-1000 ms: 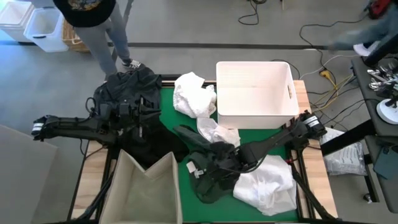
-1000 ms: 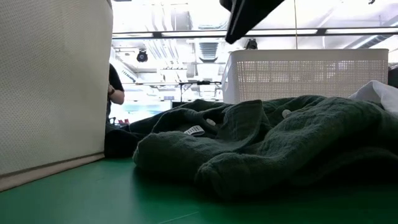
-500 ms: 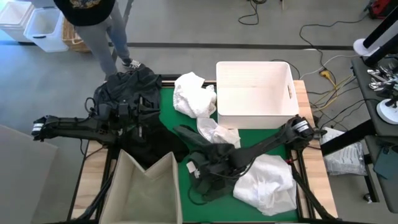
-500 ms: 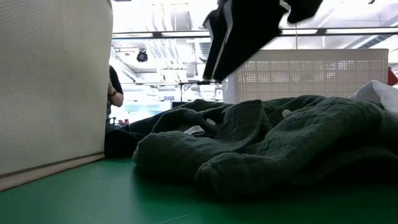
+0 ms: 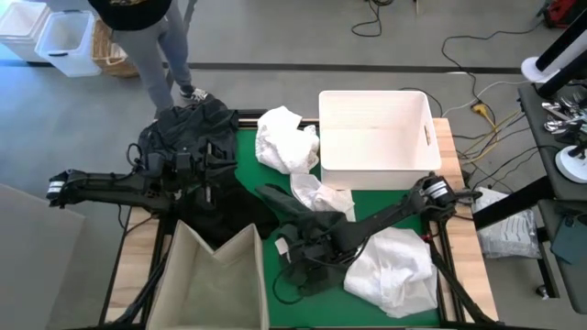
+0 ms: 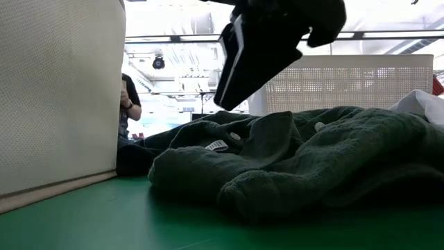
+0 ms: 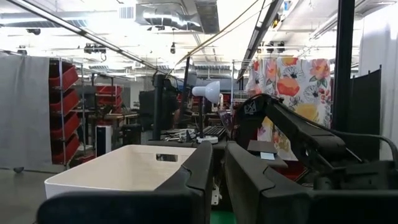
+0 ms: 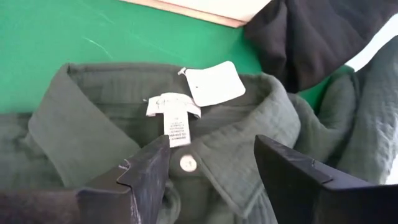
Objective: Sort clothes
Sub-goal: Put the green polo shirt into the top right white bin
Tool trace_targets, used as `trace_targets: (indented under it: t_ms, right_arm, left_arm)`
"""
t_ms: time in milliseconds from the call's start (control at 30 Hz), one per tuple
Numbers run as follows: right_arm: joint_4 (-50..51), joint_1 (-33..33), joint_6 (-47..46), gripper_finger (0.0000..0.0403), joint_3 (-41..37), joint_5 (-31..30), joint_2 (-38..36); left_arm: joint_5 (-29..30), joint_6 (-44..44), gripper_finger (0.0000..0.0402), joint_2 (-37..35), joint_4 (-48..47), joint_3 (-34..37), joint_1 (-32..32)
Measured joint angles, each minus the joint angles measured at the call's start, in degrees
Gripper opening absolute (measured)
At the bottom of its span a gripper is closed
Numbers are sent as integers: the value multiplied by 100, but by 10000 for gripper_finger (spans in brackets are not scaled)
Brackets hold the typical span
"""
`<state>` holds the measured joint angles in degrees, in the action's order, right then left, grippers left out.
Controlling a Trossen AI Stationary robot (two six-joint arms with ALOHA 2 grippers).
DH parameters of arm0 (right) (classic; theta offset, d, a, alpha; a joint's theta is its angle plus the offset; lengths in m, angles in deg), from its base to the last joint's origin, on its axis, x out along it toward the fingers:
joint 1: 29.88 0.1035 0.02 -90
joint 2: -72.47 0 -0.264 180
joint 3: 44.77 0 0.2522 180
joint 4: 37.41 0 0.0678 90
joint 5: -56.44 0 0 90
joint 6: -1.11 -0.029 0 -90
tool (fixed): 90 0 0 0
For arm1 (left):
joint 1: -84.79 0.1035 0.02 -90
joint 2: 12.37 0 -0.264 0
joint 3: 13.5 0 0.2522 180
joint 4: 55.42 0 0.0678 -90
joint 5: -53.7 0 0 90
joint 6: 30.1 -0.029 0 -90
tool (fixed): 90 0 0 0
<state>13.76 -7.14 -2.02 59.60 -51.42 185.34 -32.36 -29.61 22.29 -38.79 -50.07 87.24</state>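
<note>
Your right gripper [image 8: 208,171], fingers released, hovers over the green shirt [image 8: 249,149] collar; left gripper [image 7: 217,174] clenched, empty. The high view shows the basket [image 5: 378,137] beyond the shirt.

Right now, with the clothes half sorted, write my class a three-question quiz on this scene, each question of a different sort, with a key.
1. True or false: the right gripper is clamped on the dark green shirt.
2. Which container holds no clothes? A) white basket B) neither container
3. Fill in: the left gripper hangs over a heap of ______ clothes at the table's left.

Key:
1. False; its fingers stand open above the shirt's collar, beside the neck tags.
2. A; the beige bin also looks empty.
3. Black.
</note>
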Motion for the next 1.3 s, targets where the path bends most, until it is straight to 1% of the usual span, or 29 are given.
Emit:
trace_targets:
  t_ms: [167,267,333,433,533,833,1033,1300]
  right_arm:
    - [-185,12,-54,221,-547,-9,-492]
    - [-613,-5,-257,221,-1034,-17,-771]
    - [-1096,-15,-334,221,-1343,-17,-901]
    - [-1664,-19,-326,221,-1615,-19,-998]
    - [-1805,-22,-286,221,-1635,-21,-979]
    - [-1692,-61,-55,221,-1633,-48,-787]
    - [-1516,-91,-23,221,-1654,-308,-782]
    - [-1541,-209,19,221,-1839,-320,-777]
  left_arm:
    - [2,-42,25,8,25,0,0]
    - [4,-138,25,-4,68,0,0]
    - [7,-146,25,-3,92,0,7]
    - [9,-149,25,6,117,0,7]
    - [9,-149,25,39,118,0,7]
    - [13,-149,25,117,154,0,7]
    - [13,-151,25,129,192,0,7]
    - [13,-153,25,138,177,0,7]
